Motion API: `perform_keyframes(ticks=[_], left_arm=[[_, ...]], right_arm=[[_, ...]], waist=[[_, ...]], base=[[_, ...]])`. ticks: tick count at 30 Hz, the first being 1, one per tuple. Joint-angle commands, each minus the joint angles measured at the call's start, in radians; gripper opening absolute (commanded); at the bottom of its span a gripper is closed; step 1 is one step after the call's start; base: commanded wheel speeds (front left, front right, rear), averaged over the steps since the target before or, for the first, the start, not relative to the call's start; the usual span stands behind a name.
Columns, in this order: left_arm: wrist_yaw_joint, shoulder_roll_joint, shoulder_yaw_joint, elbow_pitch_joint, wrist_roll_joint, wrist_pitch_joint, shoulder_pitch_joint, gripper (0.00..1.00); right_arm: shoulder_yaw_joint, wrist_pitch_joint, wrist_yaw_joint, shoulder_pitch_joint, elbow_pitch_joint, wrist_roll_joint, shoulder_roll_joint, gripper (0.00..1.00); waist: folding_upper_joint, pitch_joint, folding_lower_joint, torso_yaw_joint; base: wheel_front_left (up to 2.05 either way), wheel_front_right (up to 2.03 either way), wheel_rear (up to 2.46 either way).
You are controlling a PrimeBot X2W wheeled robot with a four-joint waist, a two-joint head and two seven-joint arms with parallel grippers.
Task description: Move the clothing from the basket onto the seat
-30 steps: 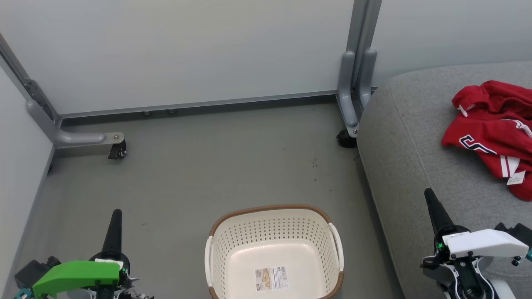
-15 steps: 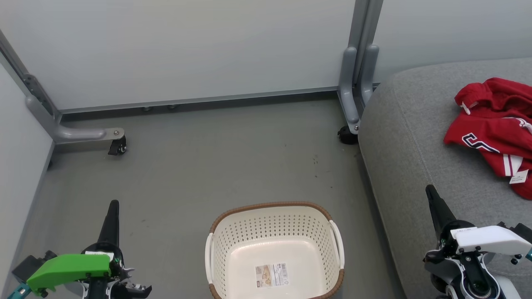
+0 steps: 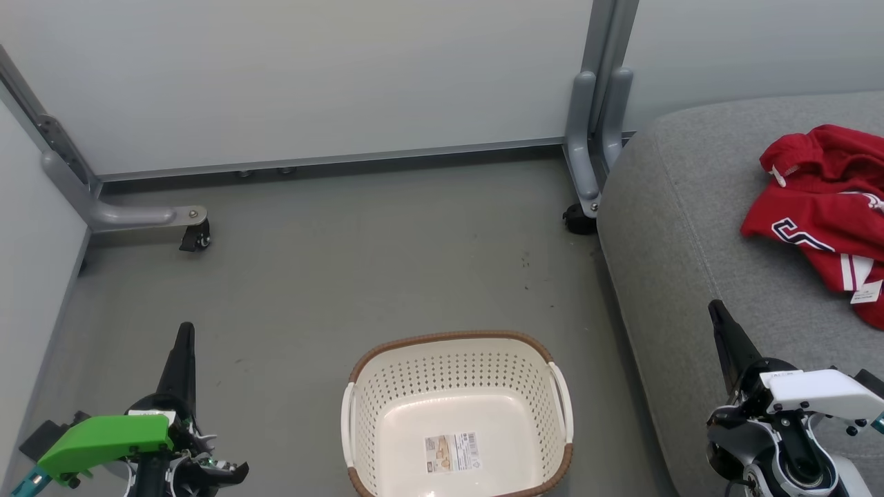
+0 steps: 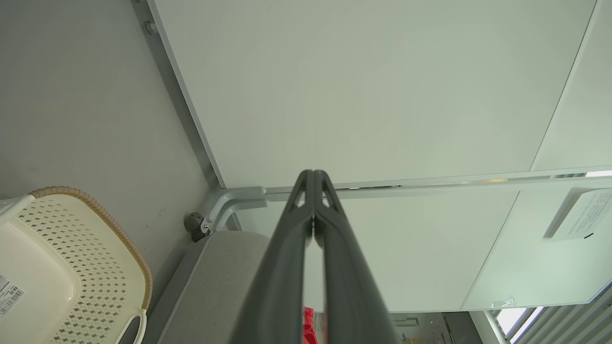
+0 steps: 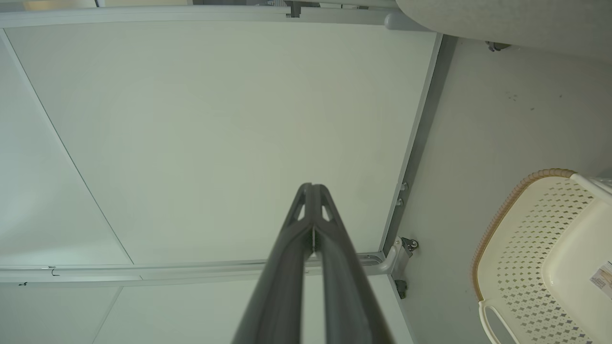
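Note:
The red clothing [image 3: 829,214] with white stripes, a navy letter mark and a small white tag lies crumpled on the grey seat [image 3: 690,228] at the right. On the floor at bottom centre stands the cream basket [image 3: 456,414] with a brown rim; inside it I see just a label on its bottom. My left gripper [image 3: 185,331] is shut at lower left, well left of the basket, holding nothing. At lower right my right gripper [image 3: 715,308] is shut over the seat's front edge, short of the clothing. A sliver of red clothing [image 4: 308,327] shows between the left fingers [image 4: 287,248].
Pale partition panels [image 3: 311,76] wall in the far side and left. Grey partition feet with castors stand at the back left [image 3: 197,238] and beside the seat [image 3: 577,221]. Bare grey floor [image 3: 359,262] lies between the basket and the panels.
The whole head view has shifted slightly, so the camera moved. Both grippers sit a little higher in the picture and stay shut. The clothing and basket lie as before.

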Motion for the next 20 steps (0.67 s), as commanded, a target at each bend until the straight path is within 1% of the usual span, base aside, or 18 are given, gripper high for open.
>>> perform_keyframes(ticks=[1,6,20], left_arm=[[-0.009,0.004,0.007,0.003,-0.021,0.006,-0.018,0.0],[-0.009,0.004,0.01,0.005,-0.051,0.014,-0.026,0.0],[-0.008,0.004,0.009,0.005,-0.047,0.013,-0.022,0.0]], right_arm=[[-0.004,0.007,0.0,-0.02,0.004,0.021,-0.001,0.0],[-0.009,0.016,0.0,-0.023,0.008,0.051,0.0,0.0],[-0.015,0.021,0.0,-0.021,0.008,0.04,0.005,0.0]], waist=[[0.0,0.001,0.0,0.0],[0.0,0.005,0.0,0.002],[0.0,0.005,0.0,0.002]], base=[[0.0,0.0,0.0],[0.0,0.0,0.0],[0.0,0.0,0.0]])
